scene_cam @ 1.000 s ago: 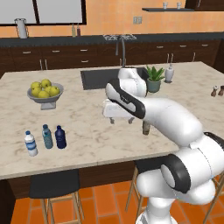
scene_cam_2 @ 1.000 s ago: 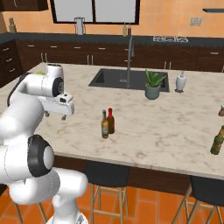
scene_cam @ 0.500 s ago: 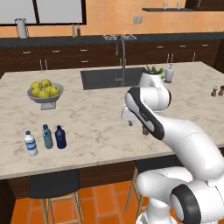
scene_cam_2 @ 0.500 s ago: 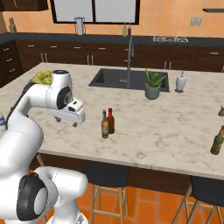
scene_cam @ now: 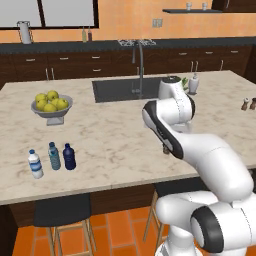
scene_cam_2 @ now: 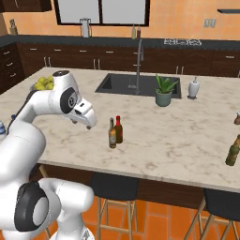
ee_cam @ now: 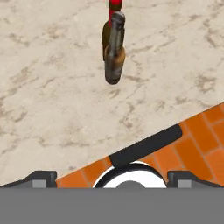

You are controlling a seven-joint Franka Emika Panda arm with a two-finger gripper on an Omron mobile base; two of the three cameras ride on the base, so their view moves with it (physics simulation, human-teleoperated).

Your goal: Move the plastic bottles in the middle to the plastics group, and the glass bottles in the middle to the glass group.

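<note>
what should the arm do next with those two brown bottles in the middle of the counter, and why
Probably ease the open hand forward and line it up on the nearer brown glass bottle with the dark top. The hand is empty, near the marble counter's front edge, short of both bottles, and that one stands in front of the slim brown red-capped bottle.

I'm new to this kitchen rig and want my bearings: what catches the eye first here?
The big white arm curling over the marble island, its open pincer beside two brown bottles standing close together mid-counter. At the island's left end, three blue-capped bottles stand in a row near a bowl of yellow-green fruit.
</note>
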